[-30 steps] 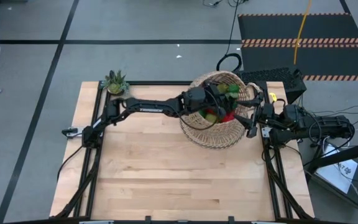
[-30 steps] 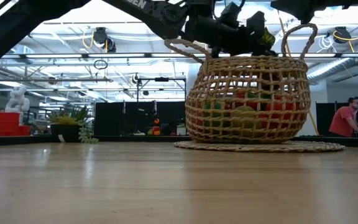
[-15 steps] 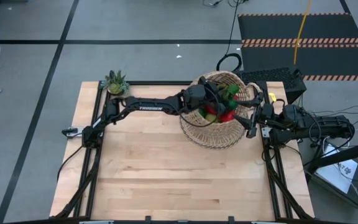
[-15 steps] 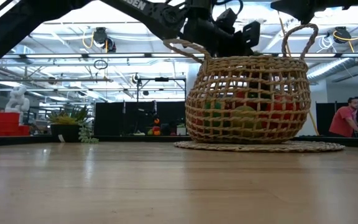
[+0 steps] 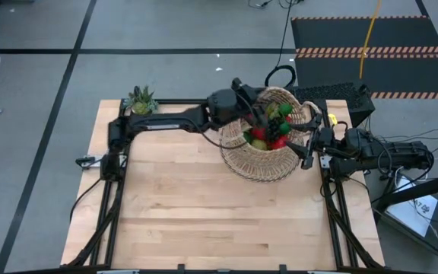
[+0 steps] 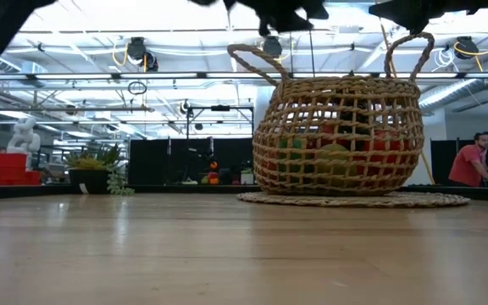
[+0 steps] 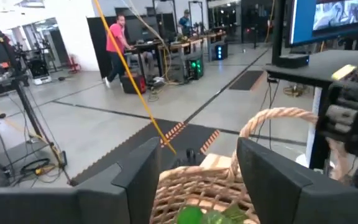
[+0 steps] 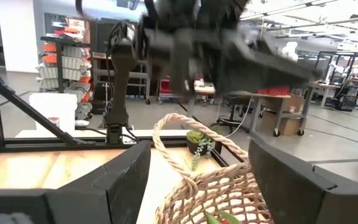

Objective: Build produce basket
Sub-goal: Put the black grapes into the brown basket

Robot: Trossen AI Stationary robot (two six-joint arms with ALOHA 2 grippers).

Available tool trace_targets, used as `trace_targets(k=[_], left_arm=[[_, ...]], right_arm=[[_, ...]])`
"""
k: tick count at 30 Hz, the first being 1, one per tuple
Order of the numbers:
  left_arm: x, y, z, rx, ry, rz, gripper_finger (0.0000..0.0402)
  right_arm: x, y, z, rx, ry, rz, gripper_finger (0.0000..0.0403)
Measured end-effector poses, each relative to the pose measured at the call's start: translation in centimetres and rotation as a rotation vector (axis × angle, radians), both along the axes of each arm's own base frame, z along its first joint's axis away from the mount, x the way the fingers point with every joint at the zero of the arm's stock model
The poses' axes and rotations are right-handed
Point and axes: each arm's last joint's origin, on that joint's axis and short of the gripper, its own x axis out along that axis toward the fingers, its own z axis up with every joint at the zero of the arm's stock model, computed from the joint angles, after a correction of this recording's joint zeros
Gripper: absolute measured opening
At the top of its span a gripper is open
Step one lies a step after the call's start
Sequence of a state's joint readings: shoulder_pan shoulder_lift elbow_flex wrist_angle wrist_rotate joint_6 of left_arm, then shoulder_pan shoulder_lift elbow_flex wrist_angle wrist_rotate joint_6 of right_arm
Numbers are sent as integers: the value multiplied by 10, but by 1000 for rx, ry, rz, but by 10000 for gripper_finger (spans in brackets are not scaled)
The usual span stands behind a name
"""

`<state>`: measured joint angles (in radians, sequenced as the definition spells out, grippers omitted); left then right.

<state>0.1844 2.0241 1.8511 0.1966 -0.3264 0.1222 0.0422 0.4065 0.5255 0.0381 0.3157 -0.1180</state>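
Observation:
The tan woven basket (image 5: 268, 144) stands on its base at the table's far right, with red, green and yellow produce (image 5: 268, 133) piled inside. In the low view the basket (image 6: 337, 140) shows both loop handles upright. My left gripper (image 5: 253, 106) hangs open above the basket's far-left rim with nothing between its fingers (image 7: 197, 155). My right gripper (image 5: 304, 148) stands open at the basket's right side. In its wrist view my right gripper (image 8: 197, 155) has a loop handle (image 8: 166, 140) rising between its fingers, farther off. My right gripper comes level from the table's right edge at the basket's right wall (image 5: 299, 144). Whether its fingers touch the weave I cannot tell.
A small spiky green potted plant (image 5: 141, 100) stands at the table's far-left corner. Bare wooden tabletop (image 5: 204, 205) stretches across the near half. A person in a red shirt (image 6: 468, 161) is in the room behind the table.
My left gripper has risen out of the basket's mouth and drawn back toward the table's far-left corner. The yellow-green piece seen at its fingers a second ago is no longer there. The basket and my right gripper have kept still.

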Motion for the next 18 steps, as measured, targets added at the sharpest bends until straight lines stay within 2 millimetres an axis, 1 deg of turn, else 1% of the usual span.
trace_targets(k=[3,6,8,12,15,18], left_arm=[[-18,-9,24,-4,22,-12,204],[-25,-18,32,-9,52,-60,185],[-22,-22,25,-25,97,-117,168],[-4,-33,-3,-59,151,-178,129],[6,-41,-15,28,188,-206,97],[10,-46,-24,90,254,-222,66]], right_arm=[[0,0,0,-5,5,-1,265],[0,0,1,-20,-3,-5,265],[-1,-1,3,-38,-19,-23,265],[-2,-4,4,-88,-5,-146,265],[-1,-6,2,-107,34,-239,262],[4,-6,1,-103,35,-245,248]])
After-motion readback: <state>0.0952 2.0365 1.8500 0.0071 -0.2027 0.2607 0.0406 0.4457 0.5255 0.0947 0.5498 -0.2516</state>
